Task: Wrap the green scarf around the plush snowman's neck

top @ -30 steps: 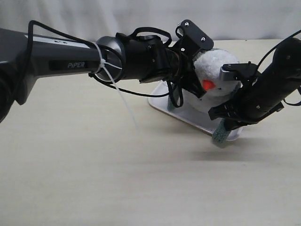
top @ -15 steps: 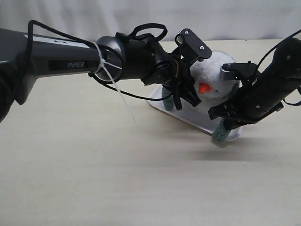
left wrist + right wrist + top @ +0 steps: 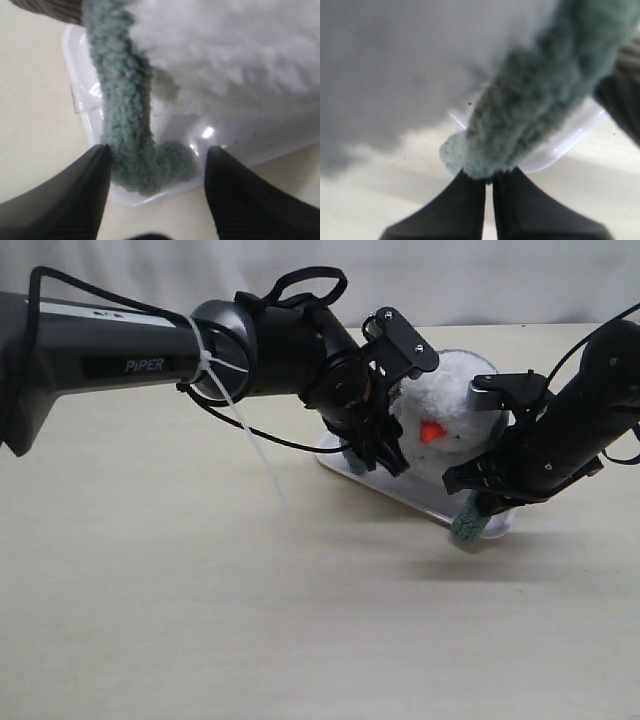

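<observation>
As shown by the wrist views, finds right pincer (image 3: 489, 182) pressed together on one end of green scarf (image 3: 530, 100), just right of plush snowman (image 3: 455, 420) on white tray (image 3: 408, 498). Finds left pincer (image 3: 156, 155) spread, straddling the other end, with long axis running down snowman's left side onto tray. Judges left arm nearer that end.

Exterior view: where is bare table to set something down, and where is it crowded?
Bare: the whole near stretch of the table in front of the white tray, and the patch left of the tray under the left arm. Crowded: the tray itself, where the plush snowman sits between the left hand and the right hand, which pinches the green scarf.
</observation>
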{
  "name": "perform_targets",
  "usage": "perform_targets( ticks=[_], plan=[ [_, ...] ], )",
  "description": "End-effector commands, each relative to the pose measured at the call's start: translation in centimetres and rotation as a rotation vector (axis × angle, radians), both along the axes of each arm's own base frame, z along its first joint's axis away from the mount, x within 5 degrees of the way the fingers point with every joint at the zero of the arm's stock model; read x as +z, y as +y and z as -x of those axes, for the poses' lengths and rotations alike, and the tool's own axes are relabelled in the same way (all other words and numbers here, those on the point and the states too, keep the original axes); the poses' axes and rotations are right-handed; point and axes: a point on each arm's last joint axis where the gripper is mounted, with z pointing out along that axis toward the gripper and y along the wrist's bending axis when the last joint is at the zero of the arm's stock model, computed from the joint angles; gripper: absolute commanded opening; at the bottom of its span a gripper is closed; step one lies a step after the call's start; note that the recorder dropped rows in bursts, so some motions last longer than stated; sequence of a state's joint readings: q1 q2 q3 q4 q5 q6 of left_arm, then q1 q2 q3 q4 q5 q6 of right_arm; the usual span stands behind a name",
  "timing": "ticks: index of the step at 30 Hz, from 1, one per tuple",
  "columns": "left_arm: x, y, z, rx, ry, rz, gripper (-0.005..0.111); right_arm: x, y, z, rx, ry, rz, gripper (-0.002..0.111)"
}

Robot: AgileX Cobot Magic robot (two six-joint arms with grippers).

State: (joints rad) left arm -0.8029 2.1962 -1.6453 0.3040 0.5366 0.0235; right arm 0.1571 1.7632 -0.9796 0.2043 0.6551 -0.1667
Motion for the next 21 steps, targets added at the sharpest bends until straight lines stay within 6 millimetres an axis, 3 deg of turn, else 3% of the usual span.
perform_targets(
  ticks=[1,8,13,21],
  plan=[
    [-0.2,0.6,0.9,-0.045,0.086,-0.079,0.061,0.1,-0.1,0.0,0.004,-0.009,0.001,0.004],
    [0.0,2.2,-0.9,0.024,0.071,-0.052,0.061,0.1,-0.1,0.0,0.004,-0.009,0.001,0.004],
    [-0.4,3.5,-2.6,0.1,0.061,0.069,0.06,0.1,0.0,-0.1,-0.015,-0.013,-0.017,0.004],
    [-2.0,2.4,-1.7,-0.023,0.001,0.179,0.06,0.1,0.1,-0.2,-0.003,-0.027,-0.029,0.004]
  ],
)
